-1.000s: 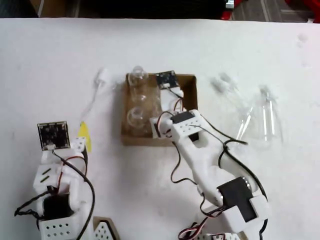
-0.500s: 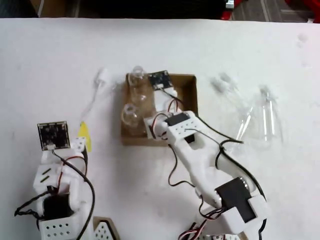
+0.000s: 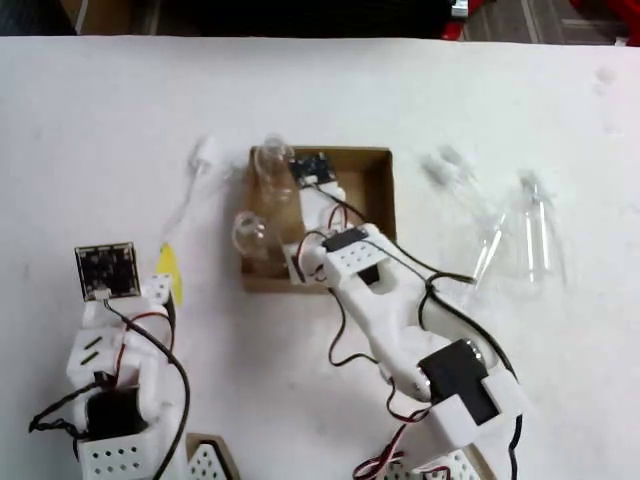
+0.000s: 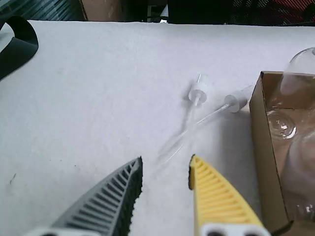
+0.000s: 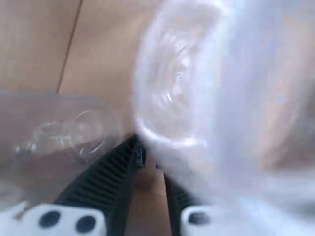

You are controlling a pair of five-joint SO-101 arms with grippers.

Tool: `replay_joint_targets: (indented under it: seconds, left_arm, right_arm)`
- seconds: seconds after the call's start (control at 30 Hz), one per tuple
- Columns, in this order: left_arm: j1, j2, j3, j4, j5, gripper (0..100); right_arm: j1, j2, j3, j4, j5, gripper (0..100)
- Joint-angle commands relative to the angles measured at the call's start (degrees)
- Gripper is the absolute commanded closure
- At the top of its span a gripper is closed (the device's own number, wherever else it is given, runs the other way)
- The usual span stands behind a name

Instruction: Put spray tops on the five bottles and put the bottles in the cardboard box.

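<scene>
Over the last second the right arm has swung leftward inside the box, shoving a bottle until it leans out over the left wall at centre frame. A second bottle sits at the box's upper-left corner. The right gripper has its jaws nearly closed against a blurred bottle; I cannot tell if it pinches it. This looks like a setback, since the bottle may tip out. At lower left, the left gripper hangs released. Two spray tops lie beyond it, unfitted. More bottles lie at right. The table is white, the room beyond it dark.
</scene>
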Motion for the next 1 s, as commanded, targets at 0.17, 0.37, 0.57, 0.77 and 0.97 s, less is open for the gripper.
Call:
replay_joint_targets:
  seconds: [0.17,0.37,0.57,0.77,0.97]
  left_arm:
    - [0.8,-0.7,-0.5,-1.3,-0.7,84]
    - [0.8,-0.7,-0.5,-1.2,-0.7,84]
    - [0.8,-0.7,-0.5,-1.2,-0.7,84]
    - [0.8,-0.7,-0.5,-1.2,-0.7,84]
    - [0.8,-0.7,-0.5,-1.2,-0.7,84]
  right_arm:
    - [0.0,-5.2,-0.5,1.8,-0.5,98.3]
    - [0.2,-9.5,-0.5,4.3,-0.5,98.3]
    - [0.3,-10.4,-0.9,6.3,-0.5,98.3]
    - [1.4,-14.7,-0.9,9.1,-0.4,98.3]
    - [8.4,-27.0,-0.8,15.2,0.0,98.3]
